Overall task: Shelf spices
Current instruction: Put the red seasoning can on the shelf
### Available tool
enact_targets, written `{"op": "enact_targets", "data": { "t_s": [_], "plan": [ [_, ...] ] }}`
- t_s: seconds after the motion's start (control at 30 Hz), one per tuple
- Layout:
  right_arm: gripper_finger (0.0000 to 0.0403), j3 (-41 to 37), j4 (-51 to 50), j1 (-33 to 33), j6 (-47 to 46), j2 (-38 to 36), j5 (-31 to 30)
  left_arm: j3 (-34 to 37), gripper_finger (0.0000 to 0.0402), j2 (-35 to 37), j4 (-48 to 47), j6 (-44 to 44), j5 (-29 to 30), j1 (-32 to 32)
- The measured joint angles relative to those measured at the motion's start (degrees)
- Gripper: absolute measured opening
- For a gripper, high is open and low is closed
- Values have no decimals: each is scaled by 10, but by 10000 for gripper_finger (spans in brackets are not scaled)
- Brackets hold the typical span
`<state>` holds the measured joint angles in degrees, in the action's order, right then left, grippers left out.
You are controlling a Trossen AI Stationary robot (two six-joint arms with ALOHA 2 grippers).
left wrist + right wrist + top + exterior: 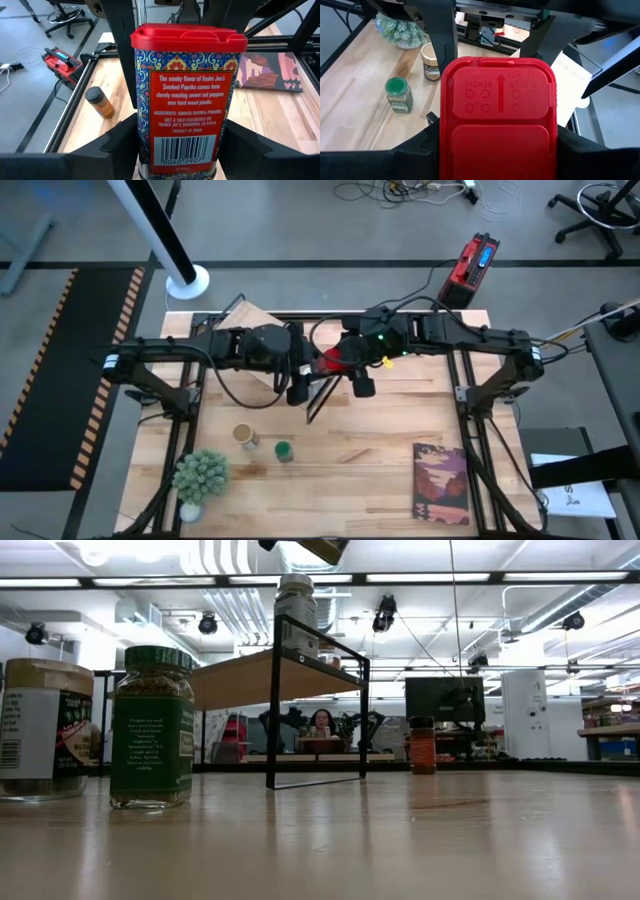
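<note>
Red paprika tin (187,100): held in mid-air over the far middle of the table (380,445), above the shelf (262,675). Right gripper (497,145) clamps it, fingers flanking the body. Left gripper (177,150) brackets the same tin; whether its fingers press the sides cannot be told.

Shelf: black frame, pale plank, near the table's far edge; one white-lidded jar (295,610) on top.

Green-lidded jar (284,451) and tan-topped jar (245,436): upright, side by side, toward the near left corner, close to the potted plant (200,477).

Orange-filled, dark-lidded jar (98,102): upright near the far edge.

Book (441,482): flat, near right corner.
</note>
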<state>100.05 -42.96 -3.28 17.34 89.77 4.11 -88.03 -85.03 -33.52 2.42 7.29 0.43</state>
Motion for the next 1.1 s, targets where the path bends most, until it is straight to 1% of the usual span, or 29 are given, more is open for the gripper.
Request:
{"op": "enact_targets", "data": {
  "t_s": [0.23,0.37,0.53,0.73,0.9,1.1],
  "plan": [
    [189,1,2,3,4,2,0,0,213,0,-4,1,0,0],
    [191,1,3,3,3,-1,1,0,206,0,1,1,0,0],
    [208,1,8,4,5,-2,10,0,196,-1,5,1,-7,0],
    [228,3,27,9,8,-2,11,0,194,-4,9,0,-9,0],
    [239,8,16,10,6,-4,29,0,193,-4,9,1,-9,0],
    [245,9,12,10,6,-5,30,0,193,-4,6,5,-9,0]
  ]
}}
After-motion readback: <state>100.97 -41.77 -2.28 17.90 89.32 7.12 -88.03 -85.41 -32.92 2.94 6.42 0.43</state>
